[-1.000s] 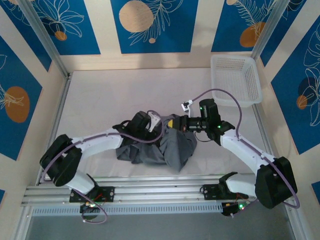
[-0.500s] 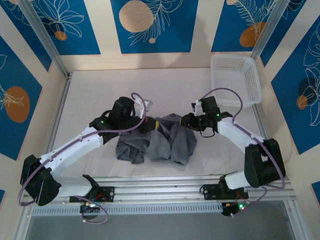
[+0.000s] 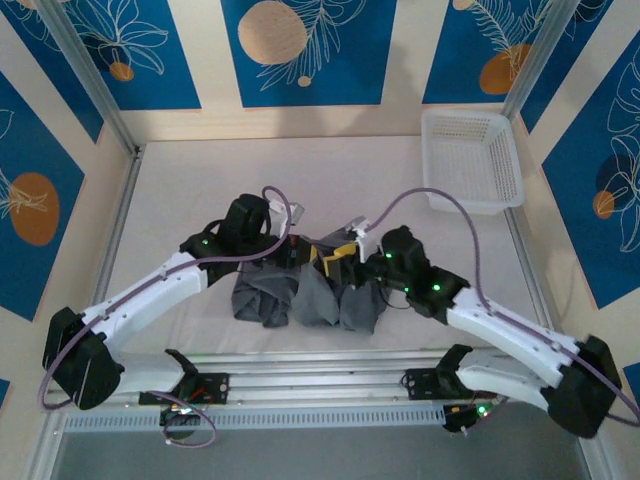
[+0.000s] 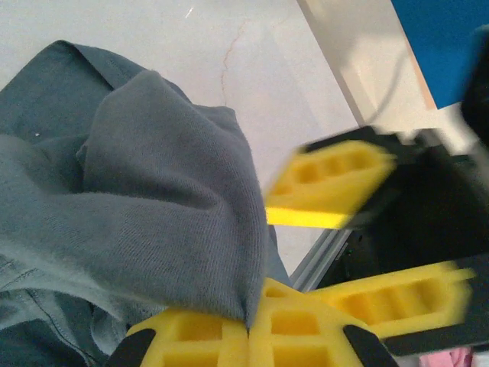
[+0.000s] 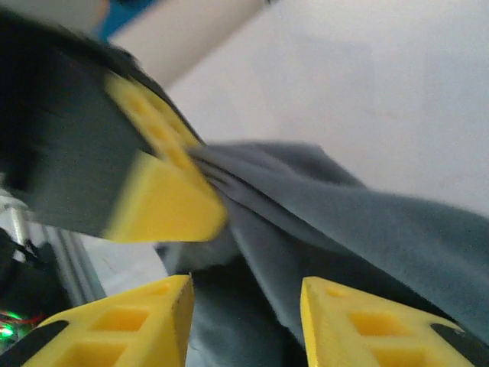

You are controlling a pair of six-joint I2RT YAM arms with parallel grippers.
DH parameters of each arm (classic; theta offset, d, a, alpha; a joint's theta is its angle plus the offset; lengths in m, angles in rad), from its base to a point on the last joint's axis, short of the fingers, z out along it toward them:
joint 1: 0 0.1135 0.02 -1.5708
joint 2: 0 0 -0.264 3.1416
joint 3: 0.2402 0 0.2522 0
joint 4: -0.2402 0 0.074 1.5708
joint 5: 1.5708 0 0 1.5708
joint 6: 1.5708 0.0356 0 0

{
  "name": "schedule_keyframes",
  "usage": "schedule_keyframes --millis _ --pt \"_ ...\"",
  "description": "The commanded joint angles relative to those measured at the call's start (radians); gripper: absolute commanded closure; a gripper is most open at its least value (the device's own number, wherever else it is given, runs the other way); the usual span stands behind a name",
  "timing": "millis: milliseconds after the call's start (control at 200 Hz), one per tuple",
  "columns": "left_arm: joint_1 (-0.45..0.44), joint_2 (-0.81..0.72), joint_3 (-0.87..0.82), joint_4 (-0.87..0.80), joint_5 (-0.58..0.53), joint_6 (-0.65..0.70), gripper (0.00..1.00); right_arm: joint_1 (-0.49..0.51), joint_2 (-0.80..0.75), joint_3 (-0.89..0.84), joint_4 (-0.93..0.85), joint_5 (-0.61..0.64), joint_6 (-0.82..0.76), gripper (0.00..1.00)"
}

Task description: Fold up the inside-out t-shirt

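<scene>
Left gripper (image 3: 300,250) is clamped on the t-shirt (image 3: 305,295), its jaws pressed together on a pinch of cloth just above the middle of the top view. Right gripper (image 3: 343,262) sits just to the right of it, jaws apart with nothing gripped.

The white table (image 3: 200,190) covers the middle of the top view. On it the grey t-shirt lies bunched in a crumpled heap at lower centre, near the rail at the bottom. Its upper edge rises to the left gripper. A white mesh basket (image 3: 470,160) stands at the upper right, well apart from the shirt.

In the left wrist view a fold of grey cloth hangs down from the upper left and narrows to a point where the two yellow pads (image 4: 199,332) meet at the bottom edge. The right gripper's yellow fingers (image 4: 336,180) are spread on the right of that frame.

In the right wrist view two yellow fingers (image 5: 122,325) stand apart at the bottom, with the cloth stretched above the gap between them. The cloth runs to the left gripper's finger at the left.
</scene>
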Motion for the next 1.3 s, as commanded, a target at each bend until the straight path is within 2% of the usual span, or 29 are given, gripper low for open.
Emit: schedule_keyframes --millis 0,65,120,140,185,250,315,355,390,430,475,505,645,745,820,865,930,1005,1045,1090,1160,1290 --pt "0.011 -0.007 0.031 -0.005 0.018 -0.005 1.00 -0.017 0.063 0.045 0.097 -0.014 -0.060 0.49" --pt "0.011 -0.010 0.027 -0.003 0.013 -0.010 1.00 -0.028 0.112 0.057 0.112 -0.021 -0.060 0.50" --pt "0.012 -0.015 0.025 -0.001 0.013 -0.013 1.00 -0.034 0.140 0.061 0.120 -0.039 -0.055 0.59" --pt "0.011 -0.019 0.024 -0.002 0.010 -0.012 1.00 -0.035 0.148 0.062 0.122 -0.048 -0.054 0.64" --pt "0.013 -0.025 0.026 -0.014 0.000 -0.005 1.00 -0.036 0.155 0.071 0.113 -0.073 -0.044 0.85" --pt "0.027 -0.031 0.032 -0.068 -0.052 0.026 1.00 -0.043 0.131 0.094 0.073 -0.132 -0.002 1.00" --pt "0.049 -0.019 0.033 -0.160 -0.193 0.103 1.00 -0.090 0.075 0.098 0.084 -0.299 0.116 1.00" --pt "0.064 0.000 0.013 -0.191 -0.326 0.151 1.00 -0.138 0.041 0.080 0.163 -0.452 0.228 1.00" --pt "0.092 0.026 -0.026 -0.176 -0.391 0.178 1.00 -0.172 0.021 0.051 0.270 -0.562 0.334 1.00" --pt "0.134 0.062 -0.073 -0.138 -0.427 0.185 1.00 -0.201 0.007 0.027 0.374 -0.640 0.429 1.00" --pt "0.174 0.100 -0.113 -0.084 -0.416 0.184 1.00 -0.223 0.003 0.022 0.423 -0.690 0.485 1.00" --pt "0.186 0.116 -0.130 -0.053 -0.403 0.183 0.94 -0.232 0.004 0.028 0.420 -0.709 0.497 1.00" --pt "0.189 0.088 -0.163 0.011 -0.357 0.176 0.72 -0.256 0.022 0.062 0.302 -0.684 0.463 1.00" --pt "0.190 -0.030 -0.183 -0.022 -0.386 0.198 0.58 -0.285 0.036 0.059 0.280 -0.651 0.489 1.00" --pt "0.192 -0.140 -0.191 -0.071 -0.407 0.201 0.54 -0.300 0.038 0.048 0.287 -0.628 0.515 1.00" --pt "0.192 -0.204 -0.207 -0.053 -0.342 0.182 0.52 -0.301 0.038 0.045 0.277 -0.607 0.520 1.00" --pt "0.178 -0.284 -0.256 0.055 -0.185 0.104 0.51 -0.301 0.042 0.046 0.258 -0.584 0.520 1.00" --pt "0.107 -0.334 -0.317 0.222 -0.096 -0.010 0.51 -0.304 0.047 0.052 0.230 -0.554 0.521 1.00" --pt "0.046 -0.338 -0.325 0.255 -0.118 -0.030 0.50 -0.304 0.049 0.057 0.220 -0.542 0.522 1.00" --pt "-0.027 -0.321 -0.309 0.247 -0.191 -0.024 0.47 -0.303 0.050 0.059 0.215 -0.538 0.523 1.00" --pt "-0.100 -0.255 -0.275 0.221 -0.281 -0.012 0.38 -0.300 0.048 0.061 0.216 -0.534 0.526 1.00" --pt "-0.127 -0.102 -0.235 0.327 -0.247 -0.016 0.25 -0.282 0.047 0.074 0.204 -0.544 0.522 1.00"
